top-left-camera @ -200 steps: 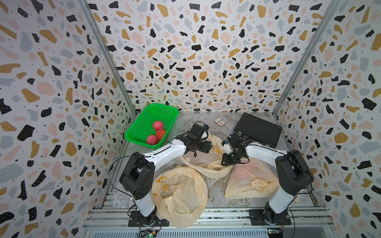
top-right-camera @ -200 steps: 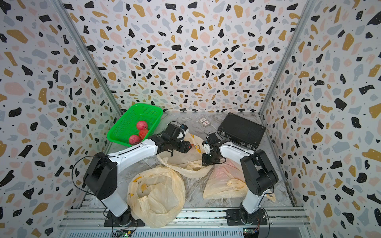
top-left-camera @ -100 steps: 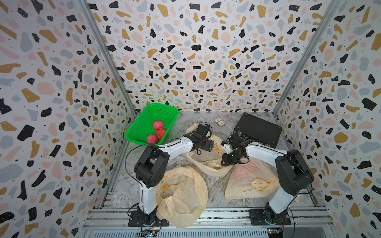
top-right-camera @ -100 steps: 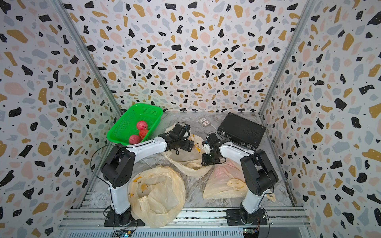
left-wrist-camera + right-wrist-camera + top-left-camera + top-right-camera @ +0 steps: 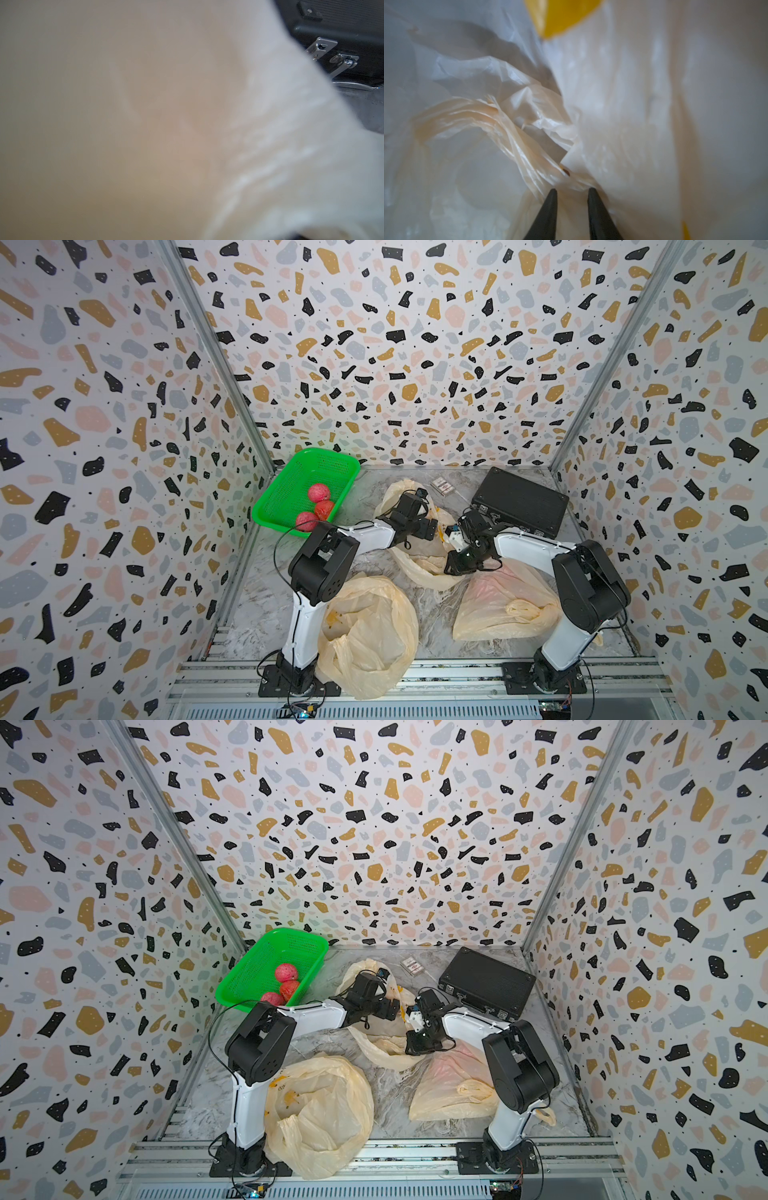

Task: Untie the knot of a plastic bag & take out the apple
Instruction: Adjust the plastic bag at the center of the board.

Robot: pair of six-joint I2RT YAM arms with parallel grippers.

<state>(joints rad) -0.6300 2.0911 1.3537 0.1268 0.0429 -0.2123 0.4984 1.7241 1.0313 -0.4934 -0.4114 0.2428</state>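
Plastic bag (image 5: 419,560) beside the black case (image 5: 519,502) is thin, slippery film: pinch its twisted handle (image 5: 517,143), where your right gripper (image 5: 572,193) stands narrowly parted; left gripper (image 5: 430,526) gapes.

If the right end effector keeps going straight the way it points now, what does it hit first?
Most likely the twisted plastic strand of the bag: in the right wrist view it lies just ahead of the right end effector. Depth is unclear, so contact may already exist.

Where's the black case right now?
In both top views the black case lies closed at the table's far right corner, just behind the right gripper, with a small packet to its left.
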